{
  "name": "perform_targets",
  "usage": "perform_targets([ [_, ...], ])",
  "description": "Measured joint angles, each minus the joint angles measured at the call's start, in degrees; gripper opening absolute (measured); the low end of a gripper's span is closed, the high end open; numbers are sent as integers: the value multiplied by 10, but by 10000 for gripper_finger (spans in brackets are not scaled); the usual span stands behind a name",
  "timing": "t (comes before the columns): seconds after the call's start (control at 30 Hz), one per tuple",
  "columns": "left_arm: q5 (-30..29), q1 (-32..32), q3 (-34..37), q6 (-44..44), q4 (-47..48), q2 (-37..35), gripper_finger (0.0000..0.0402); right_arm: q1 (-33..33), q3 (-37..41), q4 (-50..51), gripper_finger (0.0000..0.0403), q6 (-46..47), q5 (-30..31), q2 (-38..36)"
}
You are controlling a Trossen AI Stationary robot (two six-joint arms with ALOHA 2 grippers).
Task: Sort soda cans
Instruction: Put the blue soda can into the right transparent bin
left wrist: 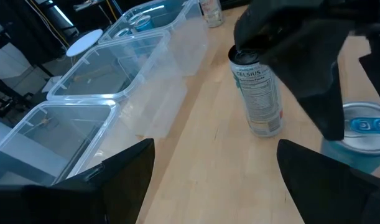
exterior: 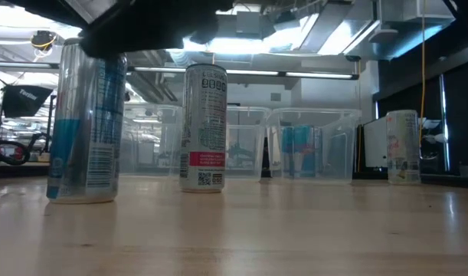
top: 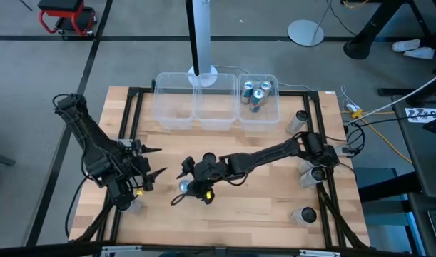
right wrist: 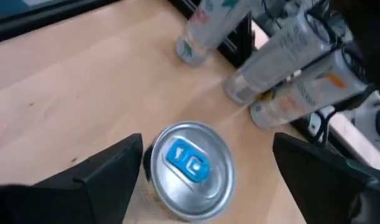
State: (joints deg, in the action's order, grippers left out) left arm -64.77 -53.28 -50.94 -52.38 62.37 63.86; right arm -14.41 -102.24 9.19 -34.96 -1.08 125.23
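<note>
A soda can with a teal-blue tab [right wrist: 190, 165] stands upright on the wooden table [top: 260, 200], left of centre [top: 183, 187]. My right gripper [right wrist: 207, 144] hangs open over it, one finger on either side of its top, touching nothing. A silver soda can with a dark top [left wrist: 258, 93] stands just beyond, partly under the right arm. My left gripper [top: 155, 163] waits open near the table's left side, pointing at both cans. In the low view the teal can [exterior: 84, 123] stands at the left and the silver one [exterior: 203, 126] beside it.
Three clear bins [top: 216, 107] line the far edge; the right one holds three teal-topped cans [top: 255, 96]. More cans stand along the table's right edge [top: 303, 214] and near the left edge [right wrist: 283, 56]. A white pole base [top: 203, 75] sits behind the bins.
</note>
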Motion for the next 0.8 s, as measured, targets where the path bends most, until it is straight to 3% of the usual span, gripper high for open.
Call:
perform_targets([
  [0.3, 0, 0, 0, 0, 0, 0, 327, -1, 0, 14, 358, 7, 30, 5],
  [0.8, 0, 1, 0, -4, -2, 0, 327, -1, 0, -2, 358, 35, 8, 33],
])
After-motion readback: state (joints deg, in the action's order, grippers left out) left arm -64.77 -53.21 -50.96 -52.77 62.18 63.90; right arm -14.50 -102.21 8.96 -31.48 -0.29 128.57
